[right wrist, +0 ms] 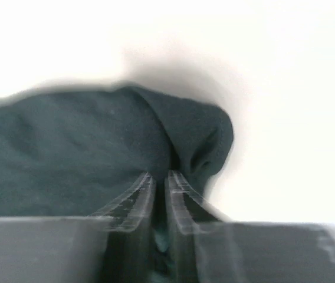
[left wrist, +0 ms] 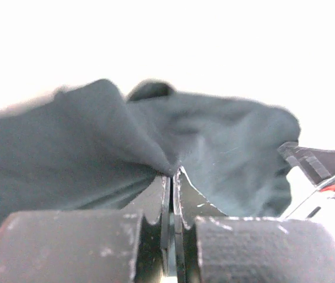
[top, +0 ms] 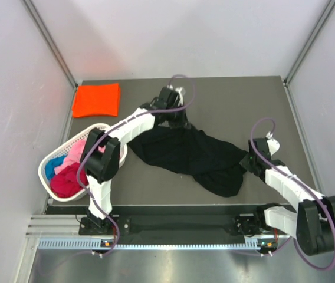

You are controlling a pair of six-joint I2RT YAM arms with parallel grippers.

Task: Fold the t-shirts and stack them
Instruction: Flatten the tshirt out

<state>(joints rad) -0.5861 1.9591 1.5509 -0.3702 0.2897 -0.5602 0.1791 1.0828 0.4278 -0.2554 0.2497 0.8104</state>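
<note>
A black t-shirt [top: 185,154] lies crumpled across the middle of the table. My left gripper [top: 183,122] is at its far edge. In the left wrist view the gripper [left wrist: 172,174] is shut on a pinch of the black t-shirt [left wrist: 67,153], which bunches up ahead of the tips. My right gripper [top: 246,162] is at the shirt's right side. In the right wrist view the gripper [right wrist: 160,177] has its jaws almost together, with the black t-shirt [right wrist: 67,153] caught between them. A folded orange t-shirt [top: 97,100] lies flat at the far left corner.
A white lattice basket [top: 42,172] stands at the left near my left arm's base and holds pink [top: 75,154], magenta [top: 66,181] and blue [top: 52,167] t-shirts. White walls close in the table on the left, back and right.
</note>
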